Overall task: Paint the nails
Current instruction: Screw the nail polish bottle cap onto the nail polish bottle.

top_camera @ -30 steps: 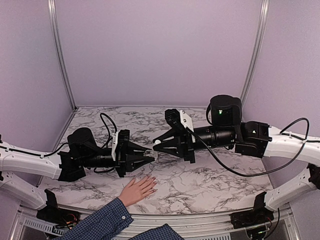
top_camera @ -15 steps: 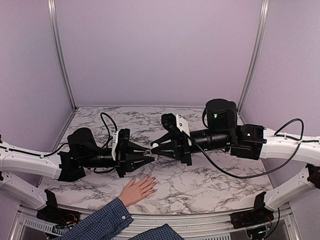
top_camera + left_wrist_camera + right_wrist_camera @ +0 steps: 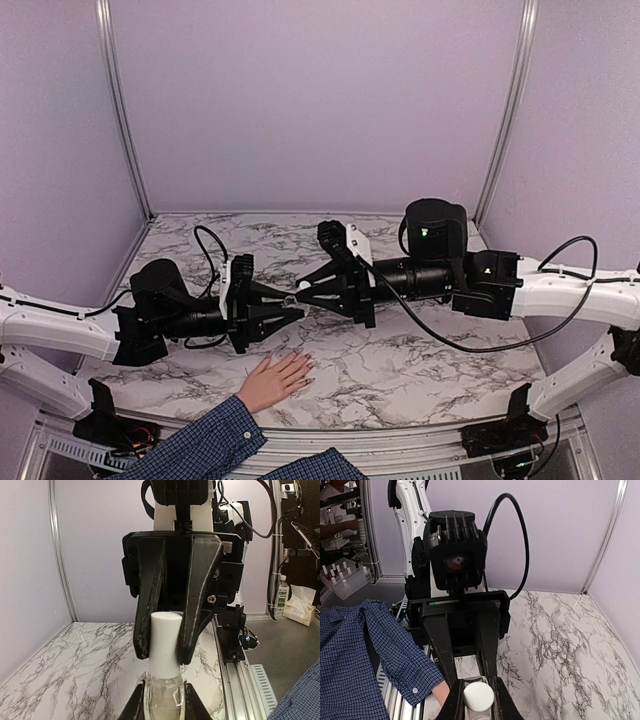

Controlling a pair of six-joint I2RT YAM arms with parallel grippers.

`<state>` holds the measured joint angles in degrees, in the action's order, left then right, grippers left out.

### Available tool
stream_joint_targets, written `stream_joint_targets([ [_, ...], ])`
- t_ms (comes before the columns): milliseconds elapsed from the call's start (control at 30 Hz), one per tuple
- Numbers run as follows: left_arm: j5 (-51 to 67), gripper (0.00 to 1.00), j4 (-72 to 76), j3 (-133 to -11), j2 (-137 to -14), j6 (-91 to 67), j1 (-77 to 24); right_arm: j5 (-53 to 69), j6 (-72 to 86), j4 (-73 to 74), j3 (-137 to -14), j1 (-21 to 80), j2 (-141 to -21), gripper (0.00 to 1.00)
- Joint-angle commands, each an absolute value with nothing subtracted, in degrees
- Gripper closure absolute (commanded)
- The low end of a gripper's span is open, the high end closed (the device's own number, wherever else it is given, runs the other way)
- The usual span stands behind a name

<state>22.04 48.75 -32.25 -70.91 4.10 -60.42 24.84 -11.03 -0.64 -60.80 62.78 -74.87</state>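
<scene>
With my left gripper (image 3: 293,305) clamped on a clear nail polish bottle (image 3: 162,696), my right gripper (image 3: 304,292) pinched its white cap (image 3: 165,639), the nails (image 3: 306,366) lay on a human hand (image 3: 276,379), flat on the marble table (image 3: 420,365) nearby.

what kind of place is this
Probably a robotics lab test cell: a marble-patterned tabletop boxed in by lilac panels on aluminium posts, with cabled equipment beyond.

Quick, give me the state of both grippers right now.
Left gripper: closed on the glass body of the clear polish bottle.
Right gripper: closed on the bottle's white cap.
</scene>
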Motion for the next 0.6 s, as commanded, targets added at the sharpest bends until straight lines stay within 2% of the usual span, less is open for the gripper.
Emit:
stream_joint_targets([
  [0,17.79,1.00,60.54,-33.05,-69.97,3.10,-60.69,23.83,-7.29,0.53,-60.82,63.46,-77.87,1.00],
  [367,9.19,1.00,63.63,-33.73,-72.37,1.46,-60.73,15.75,-3.10,3.17,-65.12,63.46,-79.58,0.96],
  [433,7.97,1.00,63.99,-33.74,-72.58,0.99,-60.73,14.12,-2.33,3.62,-65.78,63.45,-79.83,0.93],
  [567,7.50,1.00,64.09,-33.84,-73.15,0.90,-60.73,13.86,-2.13,3.85,-66.38,63.41,-79.86,0.78],
])
